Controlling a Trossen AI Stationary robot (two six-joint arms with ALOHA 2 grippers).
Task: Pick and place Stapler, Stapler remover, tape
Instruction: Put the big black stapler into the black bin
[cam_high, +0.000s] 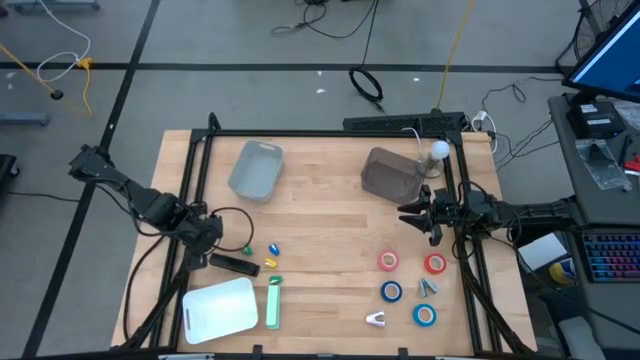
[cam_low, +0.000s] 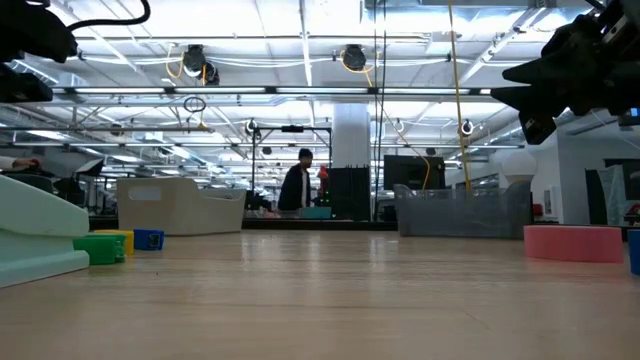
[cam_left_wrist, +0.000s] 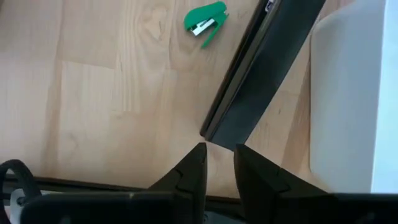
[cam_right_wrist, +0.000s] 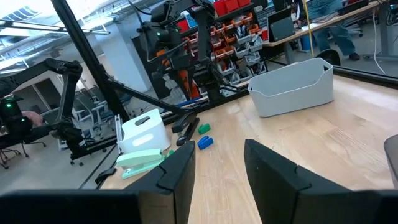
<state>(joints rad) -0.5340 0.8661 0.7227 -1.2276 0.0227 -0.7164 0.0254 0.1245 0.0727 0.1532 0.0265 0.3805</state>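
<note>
On the wooden table (cam_high: 320, 215), high view: light grey bin (cam_high: 256, 168) at 11 o'clock from centre, darker grey bin (cam_high: 390, 174) at 1 o'clock. Tape sits at 4 to 5 o'clock: red tape roll (cam_high: 388, 261), second red roll (cam_high: 435, 264), blue roll (cam_high: 391, 291), second blue roll (cam_high: 424, 315). Two small metal staple removers (cam_high: 427, 286) (cam_high: 376, 319) lie among them, apart from the rolls. At 7 to 8 o'clock: black stapler (cam_high: 235, 263), long mint-green stapler (cam_high: 274, 303), white box (cam_high: 220, 309), small green stapler (cam_high: 246, 249), small blue (cam_high: 274, 247) and yellow (cam_high: 270, 262) staplers, all near each other.

Left gripper (cam_high: 205, 230) hovers at 8 o'clock, just beside the black stapler; left wrist view shows its fingers (cam_left_wrist: 194, 171) a narrow gap apart, empty, the black stapler (cam_left_wrist: 261, 68) beyond the tips, not touching. Left arm comes in from the table's left edge, angled down.

Right gripper (cam_high: 420, 218) hangs at 3 o'clock, between the darker bin and the red rolls, above the table; right wrist view shows its fingers (cam_right_wrist: 177, 174) parted, holding nothing. Right arm reaches in level from the right edge.

Low view: a person stands far behind the table.
</note>
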